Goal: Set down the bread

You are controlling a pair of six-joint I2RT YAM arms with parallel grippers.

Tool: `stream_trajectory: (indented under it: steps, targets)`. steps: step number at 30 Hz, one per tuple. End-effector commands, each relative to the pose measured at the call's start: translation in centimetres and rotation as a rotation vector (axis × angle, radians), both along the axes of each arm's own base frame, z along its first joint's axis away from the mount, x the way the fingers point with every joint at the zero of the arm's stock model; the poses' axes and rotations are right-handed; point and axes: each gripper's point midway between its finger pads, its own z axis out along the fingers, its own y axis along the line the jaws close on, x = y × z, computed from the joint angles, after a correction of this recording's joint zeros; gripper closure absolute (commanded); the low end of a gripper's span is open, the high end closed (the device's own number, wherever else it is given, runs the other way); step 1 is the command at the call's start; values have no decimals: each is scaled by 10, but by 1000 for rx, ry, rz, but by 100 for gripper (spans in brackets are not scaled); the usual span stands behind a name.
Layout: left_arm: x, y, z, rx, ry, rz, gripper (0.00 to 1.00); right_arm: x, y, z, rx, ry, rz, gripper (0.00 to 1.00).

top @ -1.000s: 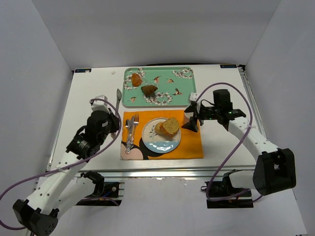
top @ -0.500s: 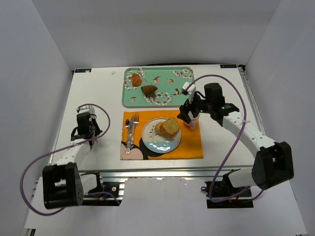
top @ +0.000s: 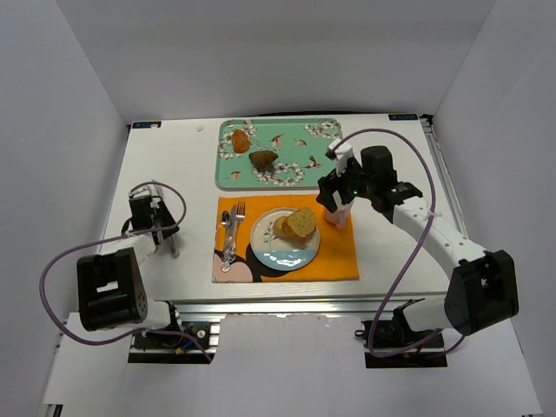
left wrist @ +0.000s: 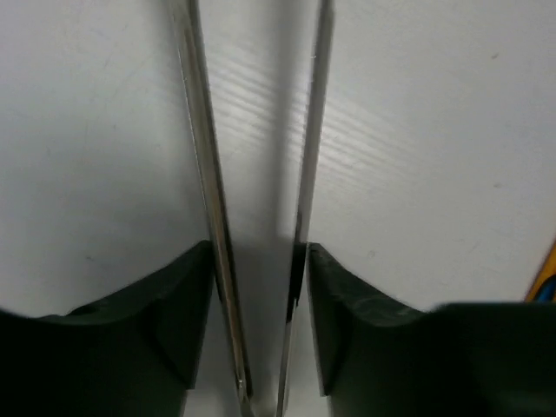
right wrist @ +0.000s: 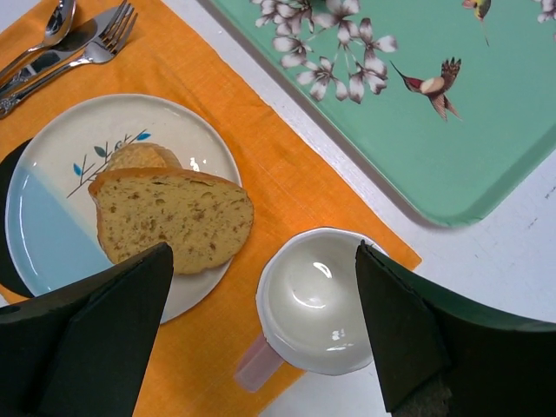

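Bread [top: 301,222] on the plate [top: 287,254], cup [right wrist: 317,300] just beside it on the mat [top: 339,256]. Right gripper [right wrist: 263,249] spread wide above the cup, whose empty inside shows only from the wrist. Left gripper [left wrist: 258,252] opening around two metal strips [left wrist: 204,174], plain in its wrist view alone.

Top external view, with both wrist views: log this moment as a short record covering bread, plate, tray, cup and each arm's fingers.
bread on plate: two slices on the plate
bread on tray: two pieces on the green tray
cup: upright, empty, at the orange mat's edge, beside the plate
right fingers: open, above the cup, holding nothing
left fingers: opening around metal tongs, over the bare table at the left
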Motion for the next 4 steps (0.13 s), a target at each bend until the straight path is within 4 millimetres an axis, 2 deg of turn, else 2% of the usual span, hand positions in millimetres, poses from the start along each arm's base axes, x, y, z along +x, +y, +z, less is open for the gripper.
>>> stream_trajectory:
  steps: [1, 2, 3, 4]
  targets:
    - [-1, 2, 8, -51, 10, 46, 25, 10, -1, 32, 44, -67, -52, 11]
    - [0, 2, 12, -53, -1, 43, 25, 9, -1, 31, 45, -65, -50, 10]
    - [0, 1, 15, -60, -9, 48, 21, 8, 0, 32, 55, -64, -48, 11]
    - [3, 1, 26, -58, -43, 50, 21, 9, 2, 35, 66, -72, -45, 10]
